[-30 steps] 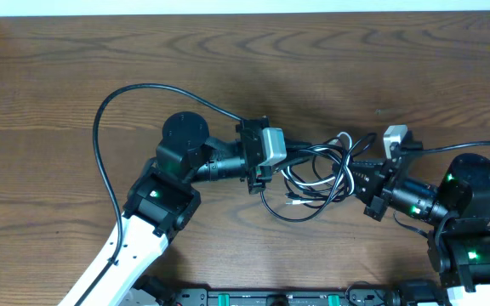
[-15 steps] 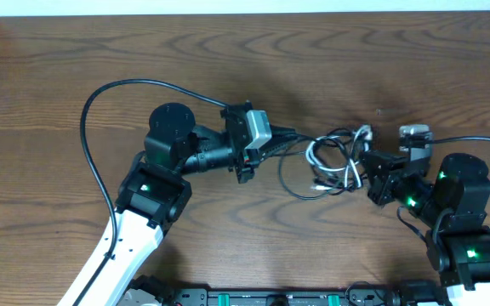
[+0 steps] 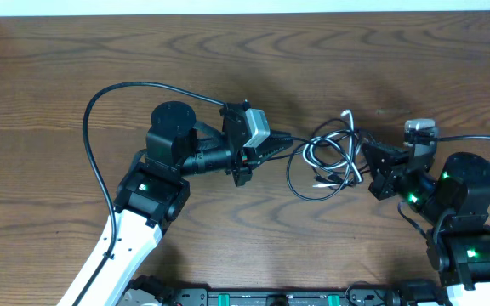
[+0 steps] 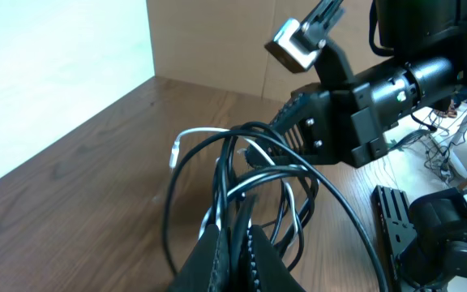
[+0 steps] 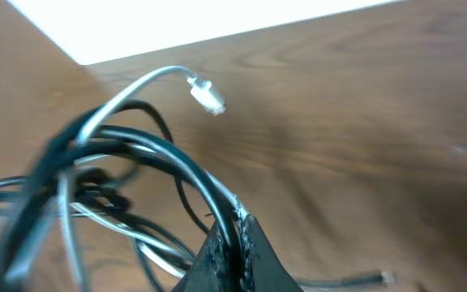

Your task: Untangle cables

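- The left pincer [image 3: 284, 143] is pressed together on the cables [image 3: 326, 161]. In its own wrist view, black strands run down into the tips [image 4: 233, 237].
- The right pincer [image 3: 366, 158] is pressed together too. Up close it pinches the black cable [image 5: 181, 166] right at the tips [image 5: 233, 225].
- The cables hang in a loose bunch between the two pincers, over the middle of the brown surface [image 3: 228, 51].
- A second ago the two arms sat close, with the bunch squashed between them. Now they have pulled apart, and the bunch has slid toward the right arm.
- The loops have opened up. One big loop of the black cable [image 3: 300, 183] sags on the near side.
- The white cable [image 3: 313, 153] is folded in the middle. Its white plug [image 3: 347, 114] now sticks out at the far side, free of the loops.
- The black and white strands still cross each other, so I think the job is not done. The pull has loosened the knot, and the free plug looks like the end to draw out.
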Available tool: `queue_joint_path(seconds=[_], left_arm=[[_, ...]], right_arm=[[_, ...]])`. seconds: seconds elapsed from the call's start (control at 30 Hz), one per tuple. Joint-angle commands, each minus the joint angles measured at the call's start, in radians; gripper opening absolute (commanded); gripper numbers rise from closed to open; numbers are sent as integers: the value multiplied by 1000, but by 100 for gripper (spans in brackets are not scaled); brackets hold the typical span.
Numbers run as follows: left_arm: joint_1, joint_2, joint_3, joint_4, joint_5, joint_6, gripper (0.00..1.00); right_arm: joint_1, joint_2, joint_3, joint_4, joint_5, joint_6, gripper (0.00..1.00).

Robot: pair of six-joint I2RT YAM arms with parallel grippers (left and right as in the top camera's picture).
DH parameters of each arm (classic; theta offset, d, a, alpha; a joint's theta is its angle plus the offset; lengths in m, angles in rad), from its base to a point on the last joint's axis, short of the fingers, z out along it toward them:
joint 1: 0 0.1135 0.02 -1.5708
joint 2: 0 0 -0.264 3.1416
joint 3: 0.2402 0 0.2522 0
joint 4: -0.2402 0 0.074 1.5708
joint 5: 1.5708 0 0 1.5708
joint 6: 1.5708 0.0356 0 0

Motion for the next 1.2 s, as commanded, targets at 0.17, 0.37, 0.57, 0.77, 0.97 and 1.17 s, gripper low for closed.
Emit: queue_joint_path(seconds=[0.17, 0.37, 0.57, 0.77, 0.97, 1.17], left_arm=[[8, -18, 34, 4, 9, -5, 8], [8, -18, 34, 4, 8, -5, 8], [8, -18, 34, -75, -139, -5, 8], [8, 15, 33, -226, -340, -4, 8], [8, 142, 33, -270, -340, -2, 8], [8, 276, 33, -269, -339, -3, 16]], right_arm=[[-6, -3, 0, 48, -178, 2, 10], [-6, -2, 0, 39, -196, -18, 58], [-6, 18, 0, -63, -190, -78, 77], [-6, 57, 0, -100, -190, -78, 78], [-6, 86, 0, -86, -189, -77, 79], [-6, 97, 0, -87, -190, -77, 79]])
